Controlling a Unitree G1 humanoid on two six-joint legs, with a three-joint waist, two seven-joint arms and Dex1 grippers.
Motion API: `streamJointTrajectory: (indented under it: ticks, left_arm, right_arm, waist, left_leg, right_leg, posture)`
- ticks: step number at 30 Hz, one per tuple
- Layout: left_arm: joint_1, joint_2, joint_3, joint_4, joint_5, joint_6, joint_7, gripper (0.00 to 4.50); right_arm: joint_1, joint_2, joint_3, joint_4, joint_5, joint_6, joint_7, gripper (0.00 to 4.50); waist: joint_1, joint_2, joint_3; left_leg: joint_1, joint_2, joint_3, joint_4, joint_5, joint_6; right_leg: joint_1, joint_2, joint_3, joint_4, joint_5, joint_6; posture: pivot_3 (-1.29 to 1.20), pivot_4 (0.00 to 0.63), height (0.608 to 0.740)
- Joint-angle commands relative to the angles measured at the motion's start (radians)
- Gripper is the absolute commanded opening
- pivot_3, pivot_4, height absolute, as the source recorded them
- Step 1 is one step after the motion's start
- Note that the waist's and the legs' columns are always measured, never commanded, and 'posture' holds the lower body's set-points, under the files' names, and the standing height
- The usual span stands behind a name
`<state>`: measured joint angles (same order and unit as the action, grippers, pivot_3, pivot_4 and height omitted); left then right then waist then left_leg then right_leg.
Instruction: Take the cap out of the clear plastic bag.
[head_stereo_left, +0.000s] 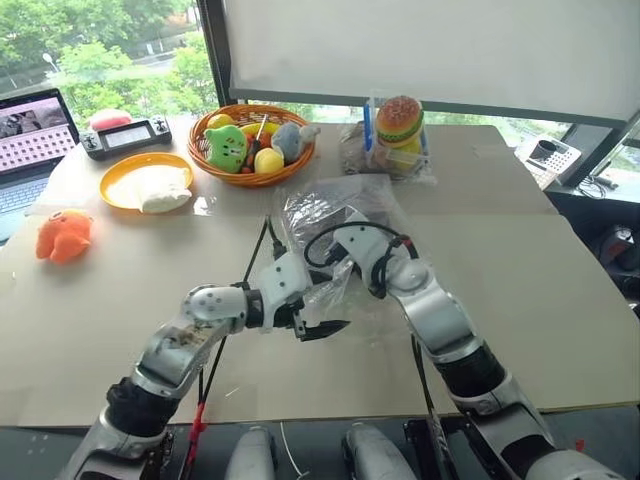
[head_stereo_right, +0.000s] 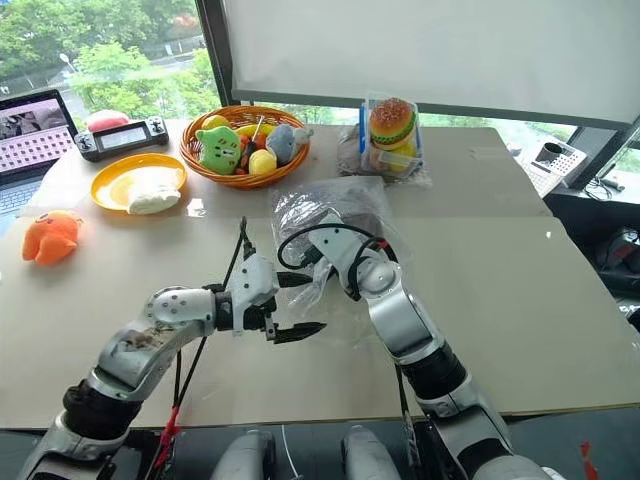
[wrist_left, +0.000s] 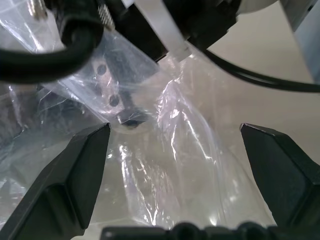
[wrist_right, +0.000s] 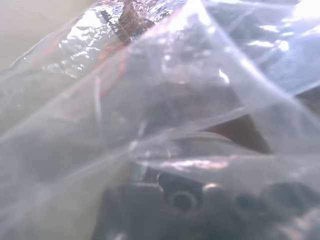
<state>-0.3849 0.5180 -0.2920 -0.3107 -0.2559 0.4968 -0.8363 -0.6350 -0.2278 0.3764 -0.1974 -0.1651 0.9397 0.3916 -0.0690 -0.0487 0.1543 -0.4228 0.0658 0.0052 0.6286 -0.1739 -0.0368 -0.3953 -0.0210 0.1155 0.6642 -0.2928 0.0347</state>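
Between my two tools lies the clear plastic bag (head_stereo_right: 335, 225), crumpled on the table (head_stereo_right: 520, 290) with the cap (head_stereo_right: 345, 212) showing as a dark mass inside its far part. My left tool (head_stereo_right: 292, 305) stands released, its black fingers (wrist_left: 75, 175) spread wide at the bag's near hanging edge, touching film on neither side that I can confirm. My right tool (head_stereo_left: 345, 262) is clenched on the clear plastic bag, holding a fold of it raised off the table, just beyond the left tool.

Open room: to the right of my right tool the table is bare out to its edge; nearer than both tools it is bare to the front edge. Beyond the bag, well apart from the tools, stand an orange wicker basket (head_stereo_left: 205, 158) of toys, a yellow plate (head_stereo_left: 115, 180) and a wrapped bundle with a burger toy (head_stereo_left: 399, 122). An orange plush (head_stereo_left: 62, 236) lies far left of my left tool.

View differences: the left wrist view shows the gap between the spread fingers and the film draped across it, with the right tool's black body behind. The right wrist view looks through layers of film, with the cap's dark brown fabric (wrist_right: 240, 132) close behind them.
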Motion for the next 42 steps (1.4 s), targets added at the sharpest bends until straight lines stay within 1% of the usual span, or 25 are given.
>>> streamJointTrajectory:
  ticks: [1, 4, 6, 12, 16, 18, 19, 24, 34, 38, 41, 42]
  left_arm:
    - [-0.029, -0.001, -0.02, 0.044, 0.091, -0.064, 0.047, 4.46]
    - [-0.055, 0.005, -0.026, 0.104, 0.177, -0.091, 0.097, 4.46]
    - [-0.07, 0.011, -0.027, 0.13, 0.206, -0.112, 0.1, 4.46]
    - [-0.089, 0.006, 0.002, 0.187, 0.215, -0.149, 0.089, 4.46]
    - [-0.092, -0.001, 0.015, 0.196, 0.203, -0.157, 0.075, 4.46]
    - [-0.094, -0.005, 0.026, 0.196, 0.191, -0.147, 0.067, 3.9]
    - [-0.097, -0.008, 0.037, 0.198, 0.178, -0.138, 0.061, 3.7]
    - [-0.126, -0.016, 0.088, 0.218, 0.124, -0.097, 0.04, 1.88]
    - [-0.147, -0.045, 0.11, 0.221, 0.077, -0.05, 0.028, 1.88]
    - [-0.178, -0.069, 0.122, 0.221, 0.049, -0.012, 0.033, 1.88]
    - [-0.189, -0.086, 0.119, 0.219, 0.042, 0.003, 0.039, 1.88]
    - [-0.194, -0.096, 0.117, 0.221, 0.041, 0.006, 0.044, 1.38]
  right_arm:
    - [-0.001, 0.005, -0.003, -0.024, 0.013, 0.031, 0.008, 0.0]
    - [0.016, -0.004, -0.014, -0.068, 0.012, 0.059, 0.003, 0.0]
    - [0.034, -0.012, -0.016, -0.097, 0.013, 0.074, 0.002, 0.0]
    - [0.089, -0.023, -0.024, -0.162, 0.017, 0.104, -0.007, 0.0]
    - [0.108, -0.03, -0.024, -0.181, 0.018, 0.107, -0.009, 0.0]
    - [0.118, -0.035, -0.025, -0.191, 0.019, 0.106, -0.009, 0.0]
    - [0.125, -0.04, -0.026, -0.198, 0.019, 0.106, -0.008, 0.0]
    - [0.197, -0.082, -0.041, -0.273, 0.022, 0.113, 0.0, 0.0]
    - [0.304, -0.102, -0.073, -0.421, 0.037, 0.145, -0.019, 0.0]
    - [0.323, -0.101, -0.091, -0.497, 0.041, 0.159, -0.034, 0.0]
    - [0.325, -0.083, -0.106, -0.503, 0.055, 0.124, -0.039, 0.0]
    - [0.323, -0.083, -0.109, -0.498, 0.058, 0.103, -0.039, 0.0]
  waist:
    - [0.0, 0.0, 0.0]
    - [0.001, 0.0, 0.0]
    - [0.003, 0.0, 0.0]
    - [0.007, 0.0, 0.0]
    - [0.01, 0.0, 0.0]
    - [0.011, 0.0, 0.0]
    - [0.012, 0.0, 0.0]
    - [0.026, 0.0, 0.0]
    - [0.03, 0.0, 0.0]
    - [0.032, 0.0, 0.0]
    - [0.03, 0.0, 0.0]
    - [0.029, 0.0, 0.0]
  left_leg:
    - [0.0, 0.0, 0.0, 0.0, 0.0, 0.0]
    - [0.0, 0.0, 0.0, 0.0, 0.0, 0.0]
    - [-0.001, 0.0, 0.0, 0.0, 0.0, 0.0]
    - [-0.008, 0.0, 0.0, -0.001, 0.0, 0.0]
    - [-0.009, -0.001, 0.0, -0.001, 0.0, 0.0]
    - [-0.009, -0.001, 0.0, 0.0, 0.0, 0.0]
    - [-0.009, -0.001, 0.0, 0.0, 0.0, 0.0]
    - [-0.009, -0.001, -0.001, 0.0, 0.0, 0.0]
    - [-0.009, -0.001, -0.001, 0.0, 0.0, 0.0]
    - [-0.009, -0.001, -0.001, 0.0, 0.0, 0.0]
    - [-0.009, -0.001, -0.001, 0.001, 0.0, 0.0]
    - [-0.009, -0.001, -0.001, 0.001, 0.0, 0.0]
  right_leg:
    - [0.0, 0.0, 0.0, 0.0, 0.0, 0.0]
    - [-0.001, 0.0, 0.0, 0.0, 0.0, 0.0]
    - [-0.002, 0.0, 0.0, 0.0, 0.0, 0.0]
    - [-0.008, 0.0, -0.001, 0.001, 0.001, -0.001]
    - [-0.008, 0.0, -0.001, 0.001, 0.001, -0.001]
    - [-0.008, 0.0, -0.001, 0.001, 0.001, -0.001]
    - [-0.008, 0.0, -0.001, 0.001, 0.001, -0.001]
    - [-0.008, 0.0, -0.001, 0.001, 0.001, -0.001]
    - [-0.008, 0.0, -0.002, 0.0, 0.001, -0.001]
    - [-0.008, 0.0, -0.002, 0.0, 0.001, -0.001]
    - [-0.008, 0.0, -0.002, 0.0, 0.0, 0.0]
    - [-0.008, 0.0, -0.002, 0.0, 0.0, 0.0]
  posture:
    - [0.0, 0.15, 0.74]
    - [0.0, 0.15, 0.74]
    - [0.0, 0.15, 0.74]
    - [0.0, 0.15, 0.74]
    - [0.0, 0.15, 0.74]
    - [0.0, 0.15, 0.74]
    - [0.0, 0.15, 0.74]
    - [0.0, 0.15, 0.74]
    - [0.0, 0.15, 0.74]
    - [0.0, 0.15, 0.74]
    - [0.0, 0.15, 0.74]
    - [0.0, 0.15, 0.74]
